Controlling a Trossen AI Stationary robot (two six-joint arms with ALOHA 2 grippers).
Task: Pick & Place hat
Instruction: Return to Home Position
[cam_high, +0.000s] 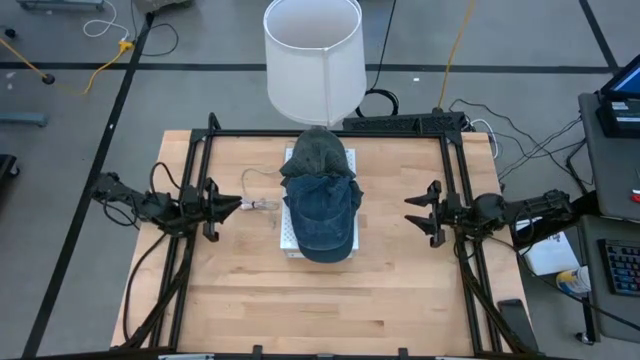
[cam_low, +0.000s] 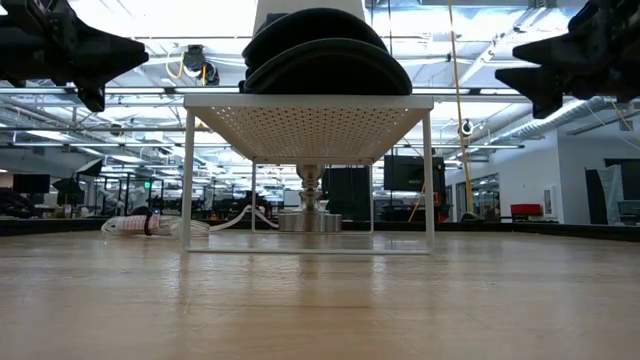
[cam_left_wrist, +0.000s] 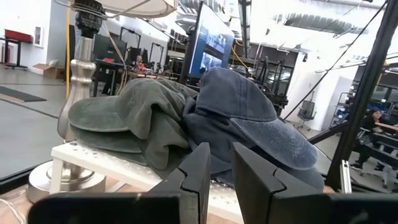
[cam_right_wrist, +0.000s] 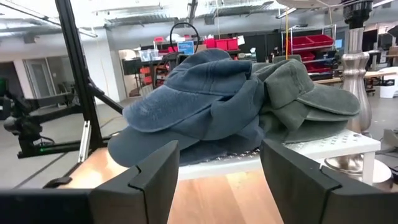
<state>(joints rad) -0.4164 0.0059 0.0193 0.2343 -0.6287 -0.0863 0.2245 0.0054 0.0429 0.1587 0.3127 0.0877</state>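
Several caps lie stacked on a white perforated rack (cam_low: 310, 130) in the middle of the table. Blue denim caps (cam_high: 322, 215) sit on the near part, their brims toward the near edge, and olive-green caps (cam_high: 318, 155) sit behind them. The left wrist view shows the blue cap (cam_left_wrist: 249, 112) and the green cap (cam_left_wrist: 130, 118), and so does the right wrist view: blue cap (cam_right_wrist: 186, 106), green cap (cam_right_wrist: 305, 93). My left gripper (cam_high: 238, 207) (cam_left_wrist: 221, 149) hovers left of the rack, its fingers a narrow gap apart. My right gripper (cam_high: 410, 212) (cam_right_wrist: 219, 146) hovers right of it, about half open. Both point at the caps.
A lamp with a white shade (cam_high: 313, 55) stands at the far edge behind the rack, and its metal base (cam_low: 310, 218) shows under the rack. A white coiled cable (cam_high: 262, 204) lies on the table left of the rack. A black frame (cam_high: 330, 132) borders the wooden table. There is bare wood toward the near edge.
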